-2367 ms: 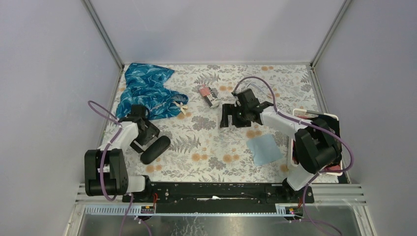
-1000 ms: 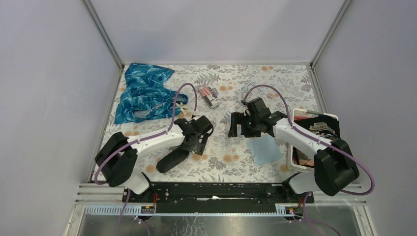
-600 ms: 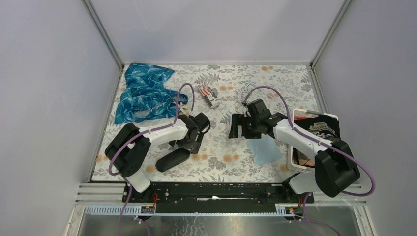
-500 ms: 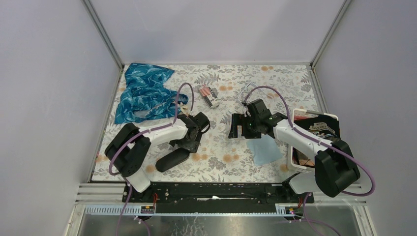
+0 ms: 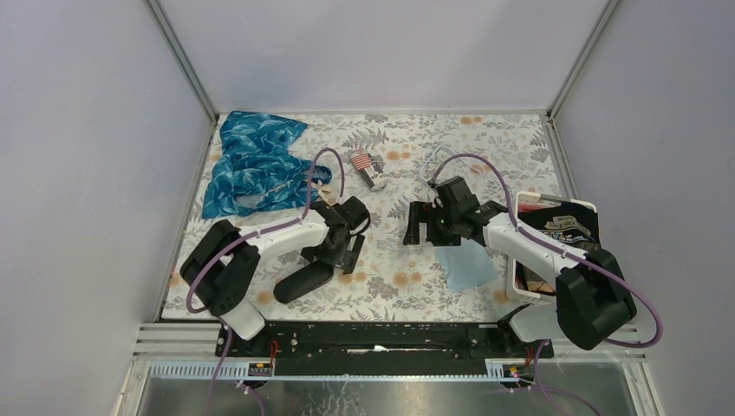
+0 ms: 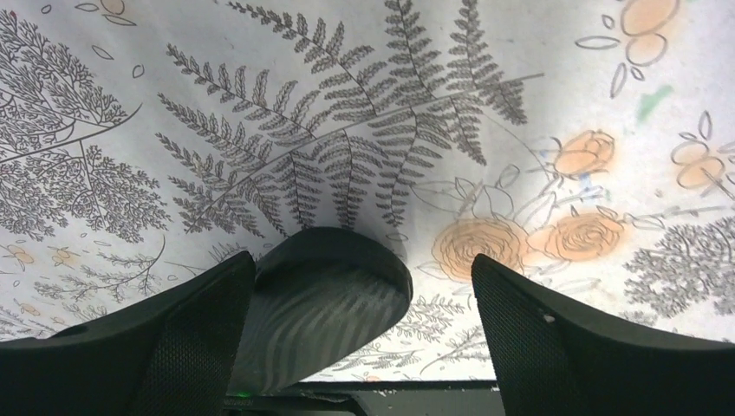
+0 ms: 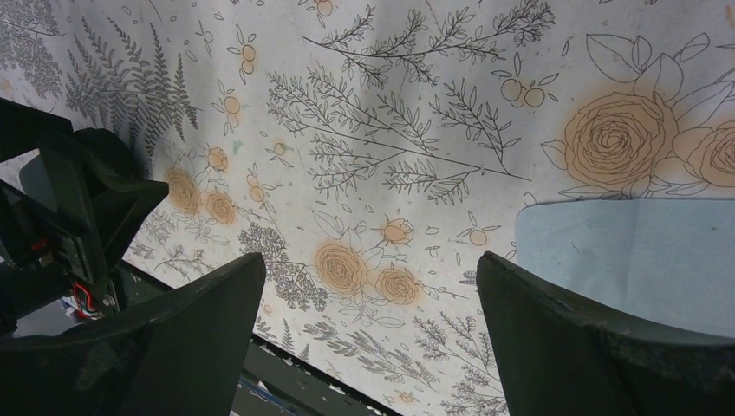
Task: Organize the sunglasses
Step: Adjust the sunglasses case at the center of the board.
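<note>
- Left claw (image 6: 361, 264) and right claw (image 7: 371, 260): how are they shown?
- Both are shown spread wide, with nothing gripped. 2 arms are reached out over a floral table (image 5: 485, 139). A crumpled teal cloth (image 5: 256, 160) is laid at the far left, a white bin (image 5: 563, 203) is set at the right edge, and a pale blue cloth (image 5: 468, 264) is partly covered by the right claw. A shut black case (image 5: 302, 280) is placed near the front; 1 rounded end is straddled by the left claw's fingers (image 6: 199, 347) but not squeezed.
- Where are the sunglasses?
- They cannot be identified for certain. A small tan shape (image 5: 321, 178) at the teal cloth's edge, just beyond the left claw, is star-shaped and not the pair.
- What could go wrong?
- If the left claw were closed here, the rounded case could be squirted sideways. While the case is kept shut, nothing can be stowed inside.
- What is changed from 2.4 seconds ago?
- The left arm has been swung from the left edge toward the centre, and the case has been shifted rightward and nearer the front. The right claw has been drawn back toward the blue cloth.
</note>
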Controlling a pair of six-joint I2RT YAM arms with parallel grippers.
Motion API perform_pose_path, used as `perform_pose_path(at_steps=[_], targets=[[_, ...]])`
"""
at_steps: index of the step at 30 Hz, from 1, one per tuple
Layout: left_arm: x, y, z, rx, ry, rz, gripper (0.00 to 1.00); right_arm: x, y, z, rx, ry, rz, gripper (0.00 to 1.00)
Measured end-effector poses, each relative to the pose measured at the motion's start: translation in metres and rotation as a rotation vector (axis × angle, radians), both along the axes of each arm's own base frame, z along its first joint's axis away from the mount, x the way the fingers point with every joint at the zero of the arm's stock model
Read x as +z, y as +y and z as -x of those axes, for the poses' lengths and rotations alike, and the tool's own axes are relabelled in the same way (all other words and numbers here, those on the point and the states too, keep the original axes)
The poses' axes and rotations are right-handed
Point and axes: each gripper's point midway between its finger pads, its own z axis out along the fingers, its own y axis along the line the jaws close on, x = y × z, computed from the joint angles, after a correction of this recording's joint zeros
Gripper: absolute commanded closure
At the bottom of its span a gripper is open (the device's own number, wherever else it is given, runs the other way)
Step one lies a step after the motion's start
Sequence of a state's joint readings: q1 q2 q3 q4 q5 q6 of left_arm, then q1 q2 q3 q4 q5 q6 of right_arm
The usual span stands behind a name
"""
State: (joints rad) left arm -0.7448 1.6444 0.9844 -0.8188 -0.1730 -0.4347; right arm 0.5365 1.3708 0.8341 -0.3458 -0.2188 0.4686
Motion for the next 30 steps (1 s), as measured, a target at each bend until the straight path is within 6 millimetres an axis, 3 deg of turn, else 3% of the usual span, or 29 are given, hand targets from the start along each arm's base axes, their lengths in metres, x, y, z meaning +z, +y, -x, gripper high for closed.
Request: perform_pose_path(at_steps=[4,13,21,24,30], targets=[[0.006,-0.002,0.002,-0.006,0.007,0.018,0.01,0.001,-0.001,0.002,-0.001,-0.003,-0.002,0.0],[-0.007,0.005,0.016,0.044,0.098,-0.042,0.03,0.005,0.0,0.001,-0.008,-0.022,-0.019,0.0],[-0.001,0.028,0.017,0.151,0.073,-0.178,0.02,0.005,0.0,0.001,-0.009,-0.025,-0.021,0.0],[0.009,0.029,0.012,0.244,0.007,-0.168,0.01,0.003,-0.001,0.002,-0.01,-0.02,-0.019,0.0],[0.063,0.027,-0.004,0.572,-0.234,0.085,0.01,0.002,0.0,0.002,-0.008,-0.021,-0.022,0.0]])
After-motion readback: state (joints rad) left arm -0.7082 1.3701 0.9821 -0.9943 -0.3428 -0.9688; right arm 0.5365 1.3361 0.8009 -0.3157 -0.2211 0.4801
